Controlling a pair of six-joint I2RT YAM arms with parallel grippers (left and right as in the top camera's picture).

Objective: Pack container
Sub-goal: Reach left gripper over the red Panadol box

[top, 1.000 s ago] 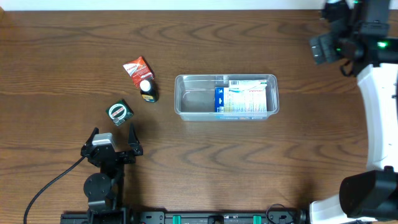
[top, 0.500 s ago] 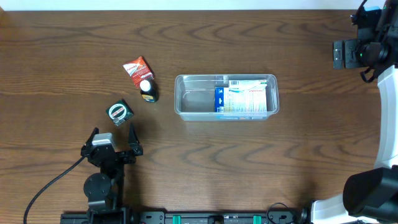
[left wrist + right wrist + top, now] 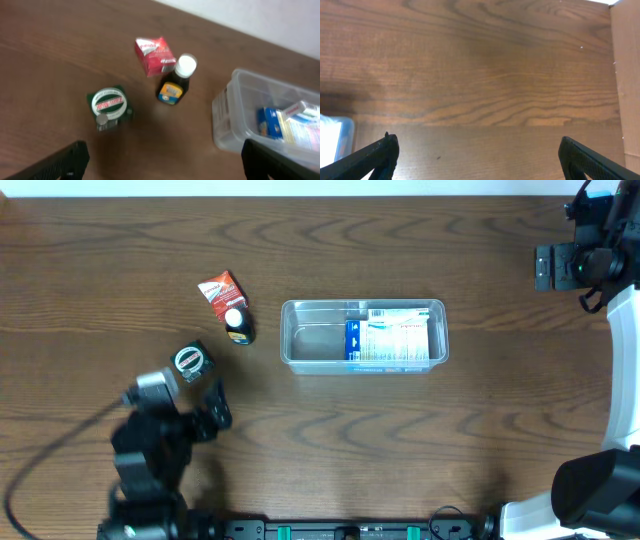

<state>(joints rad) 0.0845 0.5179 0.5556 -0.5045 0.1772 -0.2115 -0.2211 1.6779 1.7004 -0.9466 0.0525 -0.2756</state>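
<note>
Overhead shows the container [image 3: 312, 342], part filled, central on the table [image 3: 420, 450]; with jaws wide open on the left gripper [image 3: 166, 161] and right gripper [image 3: 480, 155], the left should straddle the green packet [image 3: 109, 107] squarely before closing.

The dark wooden table [image 3: 400, 450] carries four things. The clear container [image 3: 315, 340] sits near the middle, its long side running left to right. To its left are a small red box [image 3: 219, 289] and a dark, white-capped bottle [image 3: 237, 325], just beside each other. A green package [image 3: 192, 361] sits apart, nearer the front edge.
</note>
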